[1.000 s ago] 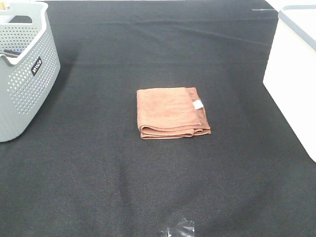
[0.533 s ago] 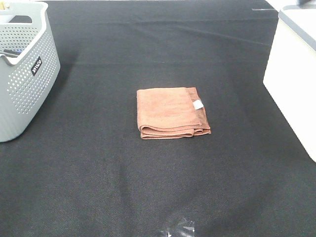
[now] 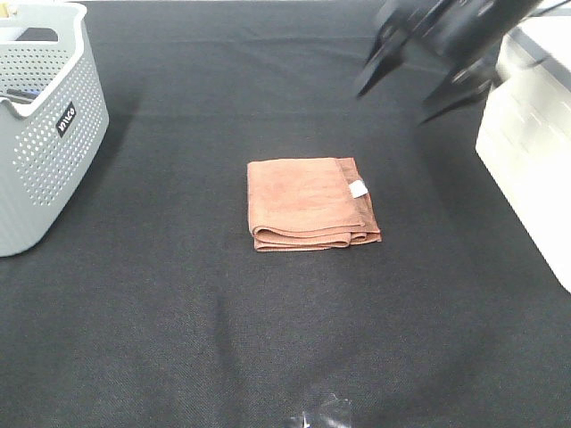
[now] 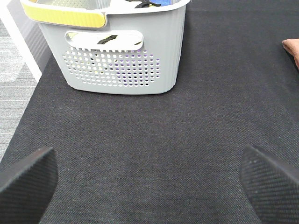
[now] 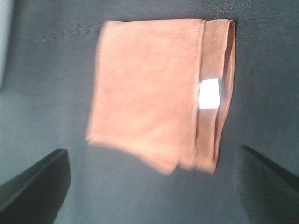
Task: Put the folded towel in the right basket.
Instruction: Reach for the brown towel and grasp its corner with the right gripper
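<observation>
A folded rust-brown towel (image 3: 310, 203) with a small white tag lies flat in the middle of the black table. It fills the right wrist view (image 5: 159, 91), blurred, and its corner shows in the left wrist view (image 4: 292, 46). My right gripper (image 3: 406, 94) is open and empty, blurred, high over the table beyond the towel and to its right. The white right basket (image 3: 531, 134) stands at the right edge. My left gripper (image 4: 149, 184) is open and empty above bare cloth near the grey basket; it is out of the exterior view.
A grey perforated basket (image 3: 40, 125) with things inside stands at the far left; it also shows in the left wrist view (image 4: 117, 51). A small clear scrap (image 3: 323, 415) lies at the front edge. The table is covered in black cloth (image 3: 178, 312).
My right arm has come into the exterior view at the top right, above the table beside the white basket. The towel has not moved.
</observation>
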`<action>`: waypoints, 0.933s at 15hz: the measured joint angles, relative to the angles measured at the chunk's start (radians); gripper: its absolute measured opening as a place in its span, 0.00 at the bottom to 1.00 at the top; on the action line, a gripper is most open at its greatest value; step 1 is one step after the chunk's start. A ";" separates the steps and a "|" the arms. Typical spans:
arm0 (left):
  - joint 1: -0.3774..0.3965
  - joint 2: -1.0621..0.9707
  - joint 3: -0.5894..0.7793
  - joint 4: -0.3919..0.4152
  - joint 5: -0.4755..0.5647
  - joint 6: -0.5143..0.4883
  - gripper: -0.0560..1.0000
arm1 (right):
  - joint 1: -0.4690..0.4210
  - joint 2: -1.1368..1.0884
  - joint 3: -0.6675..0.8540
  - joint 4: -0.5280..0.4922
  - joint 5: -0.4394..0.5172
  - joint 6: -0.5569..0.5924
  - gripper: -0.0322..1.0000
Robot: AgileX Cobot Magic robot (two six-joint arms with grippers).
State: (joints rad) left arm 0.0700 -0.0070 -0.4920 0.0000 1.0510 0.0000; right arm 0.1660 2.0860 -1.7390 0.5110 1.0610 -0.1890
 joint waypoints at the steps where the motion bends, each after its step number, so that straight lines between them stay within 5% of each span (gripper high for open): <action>1: 0.000 0.000 0.000 0.000 0.000 0.000 0.99 | 0.000 0.079 -0.058 0.000 0.004 0.006 0.90; 14: 0.000 0.000 0.000 0.000 0.000 0.000 0.99 | 0.001 0.368 -0.174 -0.018 0.017 0.013 0.90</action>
State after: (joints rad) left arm 0.0700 -0.0070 -0.4920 0.0000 1.0510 0.0000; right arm 0.1670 2.4540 -1.9130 0.4930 1.0780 -0.1760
